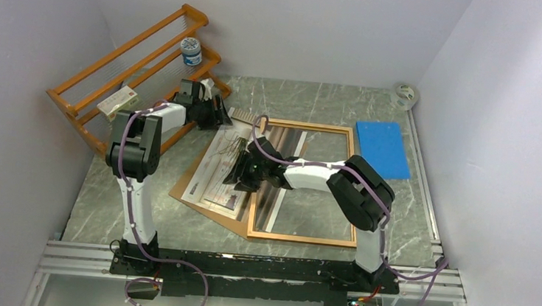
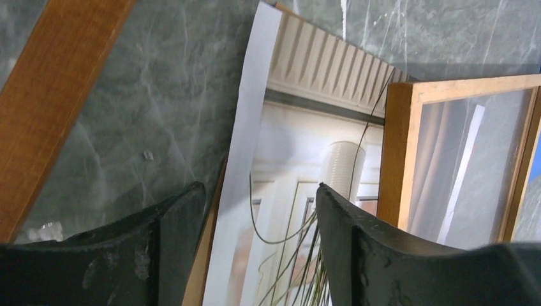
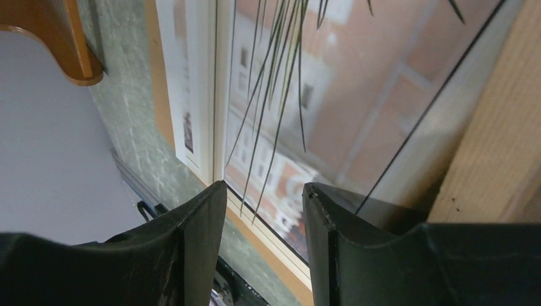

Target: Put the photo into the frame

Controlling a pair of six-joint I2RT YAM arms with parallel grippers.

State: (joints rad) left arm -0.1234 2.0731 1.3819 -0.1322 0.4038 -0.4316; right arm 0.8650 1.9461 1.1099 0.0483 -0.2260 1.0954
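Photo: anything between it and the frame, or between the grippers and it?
Thin grass-like strands lie over the photo. The photo lies on the backing board, its right edge at the left rail of the frame. Only the right arm reaches over the pane. The left gripper and the right gripper are open at the photo.

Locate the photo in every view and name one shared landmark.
Top external: photo left of centre, on the board, beside the frame's left rail.
Left wrist: centre, top to bottom, left of that rail.
Right wrist: upper middle, rail at right.
Shared landmark: the frame's left rail.
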